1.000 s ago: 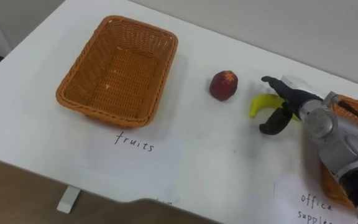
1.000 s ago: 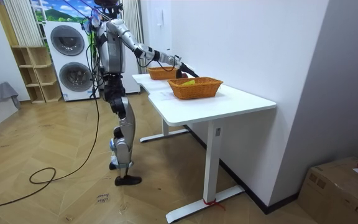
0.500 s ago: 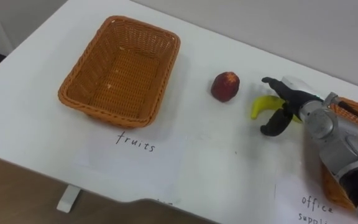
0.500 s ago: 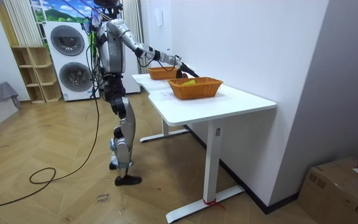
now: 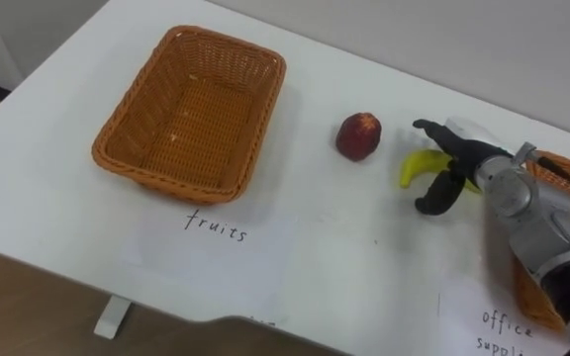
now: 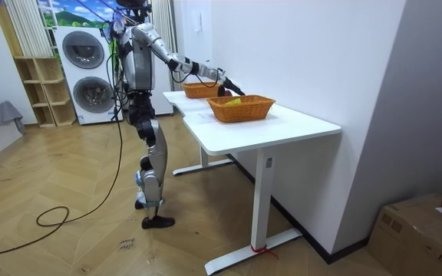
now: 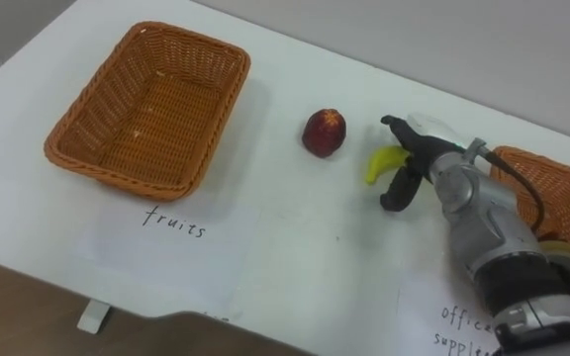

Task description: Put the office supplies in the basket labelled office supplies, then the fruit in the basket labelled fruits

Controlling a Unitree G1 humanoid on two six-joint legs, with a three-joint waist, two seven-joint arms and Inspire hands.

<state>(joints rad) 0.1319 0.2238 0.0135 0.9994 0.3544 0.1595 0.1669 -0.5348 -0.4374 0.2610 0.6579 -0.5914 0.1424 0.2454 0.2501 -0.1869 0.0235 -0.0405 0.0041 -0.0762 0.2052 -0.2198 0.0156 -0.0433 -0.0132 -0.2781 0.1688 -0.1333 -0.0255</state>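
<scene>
A yellow banana (image 5: 417,167) lies on the white table (image 5: 325,247), just right of a red apple (image 5: 357,135). My right hand (image 5: 471,161) sits at the banana's right end, open: fingers reach over the far side and the thumb hangs on the near side. An empty wicker basket (image 5: 166,185) with a paper marked "fruits" (image 5: 214,227) stands at the left. A second wicker basket (image 5: 562,176) shows behind my right forearm, with a paper marked for office supplies (image 5: 508,331) before it. In the room view I stand at the table with my right hand (image 6: 222,77) stretched over it.
The table's near edge (image 5: 57,259) runs along the lower left, with floor beyond it. A white wall backs the table's far edge. In the room view, washing machines (image 6: 87,73) and a shelf (image 6: 41,92) stand behind me.
</scene>
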